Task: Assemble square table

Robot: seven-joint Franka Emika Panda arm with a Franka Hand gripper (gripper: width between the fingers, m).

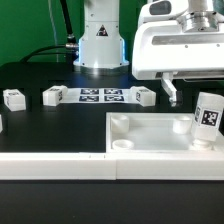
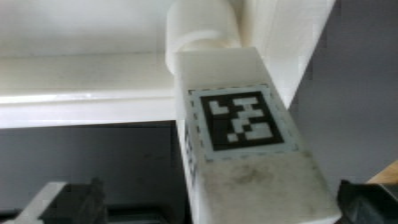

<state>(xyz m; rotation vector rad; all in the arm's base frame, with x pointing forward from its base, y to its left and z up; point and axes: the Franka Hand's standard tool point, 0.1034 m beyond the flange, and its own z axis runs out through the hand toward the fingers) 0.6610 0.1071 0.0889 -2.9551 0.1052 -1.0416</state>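
Note:
The white square table top (image 1: 150, 135) lies at the front on the exterior view's right, rim up, with round sockets in its corners. One white tagged leg (image 1: 207, 118) stands upright in a corner socket on the exterior view's right. My gripper (image 1: 194, 93) hangs just over that leg, one dark finger (image 1: 172, 93) showing beside it. In the wrist view the leg (image 2: 231, 120) runs between the two dark fingertips (image 2: 63, 200), with a clear gap only on the left side. My gripper (image 2: 221, 206) is open and grips nothing.
Three loose legs (image 1: 12, 98) (image 1: 53, 96) (image 1: 145, 96) lie in a row at the back, beside the marker board (image 1: 100, 97). The robot's base (image 1: 98, 45) stands behind them. A long white rail (image 1: 50, 166) runs along the front edge.

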